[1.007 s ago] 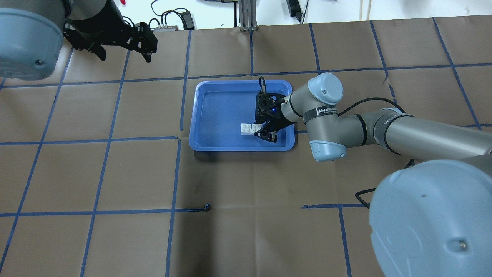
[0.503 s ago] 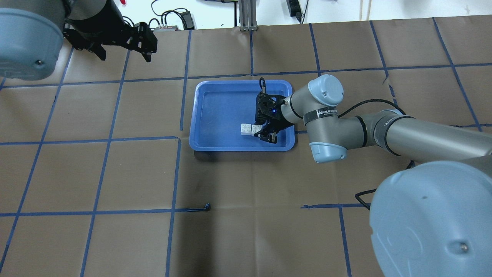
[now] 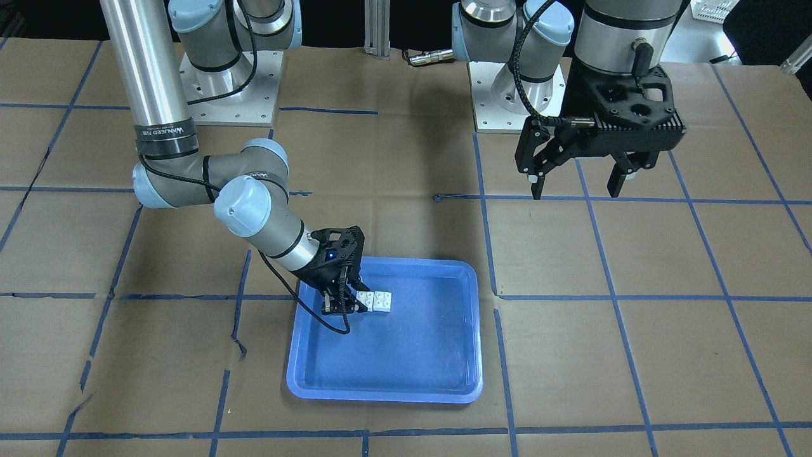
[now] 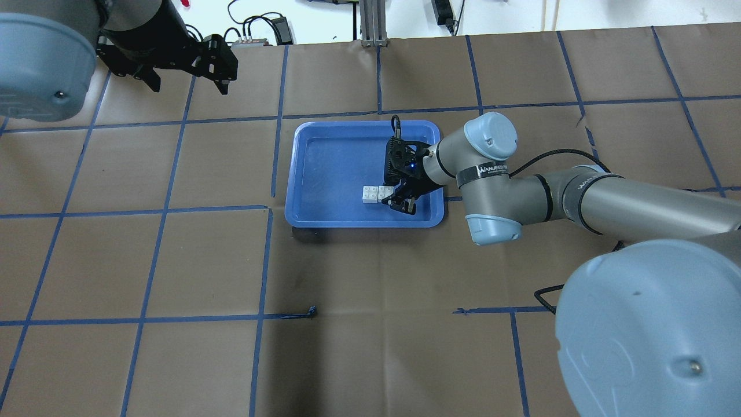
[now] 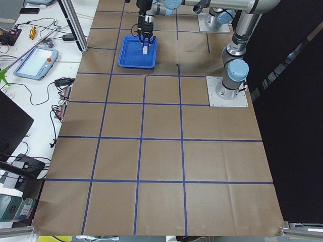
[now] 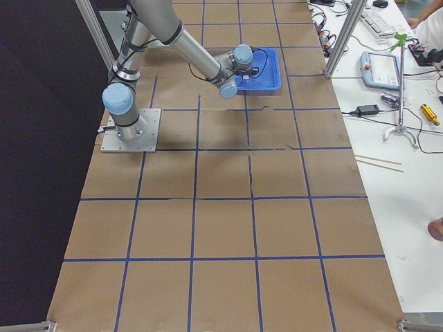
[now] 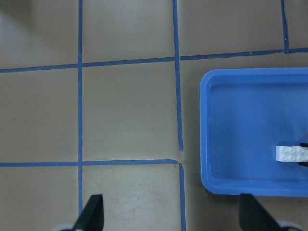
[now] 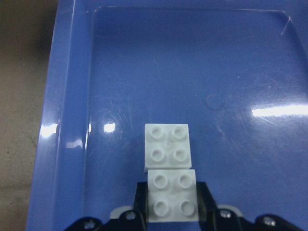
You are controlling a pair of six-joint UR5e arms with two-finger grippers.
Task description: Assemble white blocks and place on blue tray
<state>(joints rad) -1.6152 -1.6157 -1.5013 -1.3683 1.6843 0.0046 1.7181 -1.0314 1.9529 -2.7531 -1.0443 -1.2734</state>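
Observation:
Two white blocks lie side by side on the floor of the blue tray (image 4: 301, 174), about midway along it in the overhead view. My right gripper (image 4: 395, 198) is low in the tray and shut on the nearer block (image 8: 172, 197). The other block (image 8: 167, 147) touches it just ahead. Both show in the front view (image 3: 382, 301) (image 3: 363, 298) beside the right gripper (image 3: 344, 306). My left gripper (image 4: 190, 88) is open and empty, high over the table's far left, away from the tray. The left wrist view shows the tray (image 7: 211, 144) and blocks (image 7: 291, 153).
The table is covered in brown paper with a grid of blue tape (image 4: 263, 260). Cables and power supplies (image 4: 255, 32) lie past the far edge. The arm bases (image 3: 228, 82) stand at the robot's side of the table.
The right arm's wrist has shifted only very slightly. The blocks, the tray and the left gripper stay where they were.

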